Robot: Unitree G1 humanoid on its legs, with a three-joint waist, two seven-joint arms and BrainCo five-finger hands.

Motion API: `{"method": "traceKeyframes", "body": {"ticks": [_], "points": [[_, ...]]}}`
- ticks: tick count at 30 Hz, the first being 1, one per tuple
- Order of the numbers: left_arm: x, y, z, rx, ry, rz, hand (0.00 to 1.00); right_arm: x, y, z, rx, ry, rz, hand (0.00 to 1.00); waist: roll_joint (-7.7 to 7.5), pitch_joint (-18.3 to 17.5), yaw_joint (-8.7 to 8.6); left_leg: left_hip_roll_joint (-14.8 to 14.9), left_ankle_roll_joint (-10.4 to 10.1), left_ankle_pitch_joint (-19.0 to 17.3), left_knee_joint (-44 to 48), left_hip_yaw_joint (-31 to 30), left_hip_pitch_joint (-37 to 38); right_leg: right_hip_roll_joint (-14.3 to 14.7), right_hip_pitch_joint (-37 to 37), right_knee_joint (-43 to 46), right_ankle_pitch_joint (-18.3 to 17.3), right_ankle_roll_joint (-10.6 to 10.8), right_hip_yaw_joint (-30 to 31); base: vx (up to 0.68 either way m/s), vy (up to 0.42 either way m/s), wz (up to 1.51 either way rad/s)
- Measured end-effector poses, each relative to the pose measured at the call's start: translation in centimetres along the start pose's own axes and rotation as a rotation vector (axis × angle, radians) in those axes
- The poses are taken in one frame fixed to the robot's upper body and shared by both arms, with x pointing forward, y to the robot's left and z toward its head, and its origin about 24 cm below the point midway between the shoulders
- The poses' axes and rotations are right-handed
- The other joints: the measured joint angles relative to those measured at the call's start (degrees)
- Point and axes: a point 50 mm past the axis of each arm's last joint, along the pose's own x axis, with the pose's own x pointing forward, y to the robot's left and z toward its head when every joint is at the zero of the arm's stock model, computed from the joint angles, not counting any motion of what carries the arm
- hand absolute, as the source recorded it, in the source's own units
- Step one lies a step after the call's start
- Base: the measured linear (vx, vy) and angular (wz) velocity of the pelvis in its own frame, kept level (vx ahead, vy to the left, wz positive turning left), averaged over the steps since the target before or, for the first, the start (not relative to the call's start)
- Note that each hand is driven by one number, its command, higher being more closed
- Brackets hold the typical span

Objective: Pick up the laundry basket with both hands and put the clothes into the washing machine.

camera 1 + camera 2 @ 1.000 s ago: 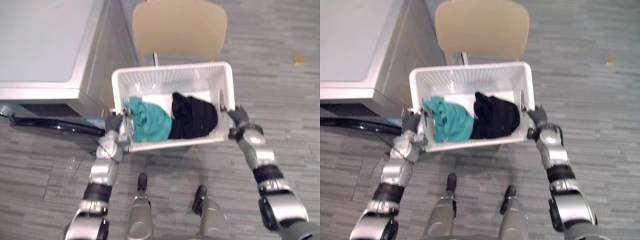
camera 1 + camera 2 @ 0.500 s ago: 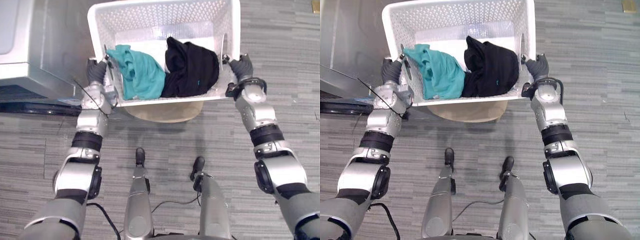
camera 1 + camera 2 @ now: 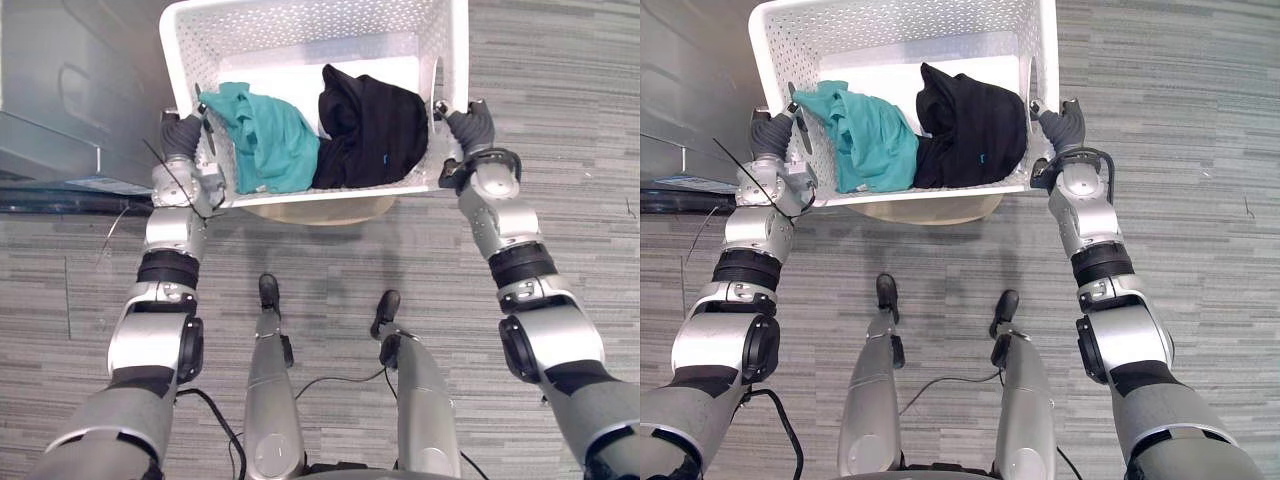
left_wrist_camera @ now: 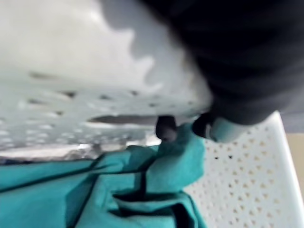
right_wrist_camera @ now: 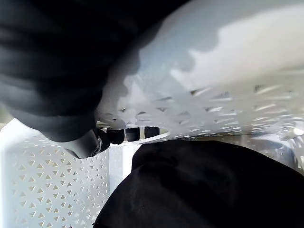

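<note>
The basket (image 3: 300, 20) is gripped between both hands, its long axis running side to side across the robot's front. The left hand (image 3: 182, 135) is set on the left end wall and the right hand (image 3: 470, 125) on the right end wall. In the wrist views dark fingertips (image 5: 124, 134) are seen hooked through the handle slots, so each hand is closed round a handle. A teal garment (image 3: 265, 140) is heaped at the left end, touching a black garment (image 3: 370, 125) at the right. A tan chair seat (image 3: 320, 208) is glimpsed just beneath the basket; whether it is touched cannot be told. The washer (image 3: 70, 90) is seen to the robot's left, just beside the basket's left end and nearer the left hand; its opening cannot be made out. A setting down of the load on the chair is judged to be called for next, both hands then letting go.
</note>
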Motion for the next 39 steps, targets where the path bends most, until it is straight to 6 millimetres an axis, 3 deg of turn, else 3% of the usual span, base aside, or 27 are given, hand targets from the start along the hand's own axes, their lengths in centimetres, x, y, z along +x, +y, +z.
{"method": "traceKeyframes", "body": {"ticks": [6,7,8,22,28,35,39], "points": [[0.3,1.0,0.3,-0.005,0.004,0.032,1.00,0.4,1.1,0.6,0.012,-0.006,0.019,1.00,-0.11,0.06,0.12,0.52,0.01,-0.01,1.33,-0.70,-3.36,0.58,-2.23,0.08,0.21,-0.32,-0.71,0.00,-0.005,0.00],[0.3,1.1,0.4,-0.008,0.002,0.036,0.00,0.5,1.2,0.8,0.014,-0.008,0.020,1.00,-0.12,0.07,0.17,0.69,0.01,-0.01,1.72,-1.11,-4.13,0.72,-2.64,0.16,0.22,-0.34,-1.01,0.00,0.000,0.00],[0.3,1.2,0.4,-0.010,0.004,0.039,0.00,0.5,1.3,0.9,0.013,-0.012,0.021,0.00,-0.14,0.08,0.17,0.74,0.01,-0.01,1.91,-1.20,-4.40,0.75,-2.74,0.16,0.22,-0.35,-1.10,0.02,-0.033,0.04],[0.4,2.8,0.6,-0.116,0.024,0.180,0.00,0.6,2.5,1.5,0.087,-0.021,0.062,0.00,-0.26,0.14,-0.06,2.27,-0.21,-0.19,3.98,-0.97,-4.16,1.87,-2.48,1.94,0.14,-0.47,-1.05,0.00,-0.029,-0.03],[-0.2,3.6,1.3,-0.083,-0.041,0.176,0.00,-1.2,2.2,2.6,0.078,-0.154,0.183,0.00,-0.88,0.53,-0.07,2.54,-0.69,-0.60,4.08,-0.50,0.51,1.89,1.40,3.04,-1.07,-1.56,-0.83,0.01,-0.039,0.01],[-1.5,3.8,4.5,0.019,-0.256,0.098,0.00,-4.5,0.9,-1.5,0.058,-0.093,0.264,0.00,-0.89,0.52,0.06,1.16,-0.30,-1.56,3.79,0.23,7.85,0.04,7.36,5.60,-3.65,-0.90,-0.59,0.03,-0.011,0.10],[-1.8,3.6,4.0,0.049,-0.259,0.061,0.00,-5.7,-0.1,-4.2,0.051,-0.015,0.256,0.00,-0.89,0.52,-0.04,-0.17,0.00,-1.72,2.63,0.48,11.90,-1.46,10.17,7.09,-5.35,-0.39,-0.69,0.02,-0.008,0.13]]}}
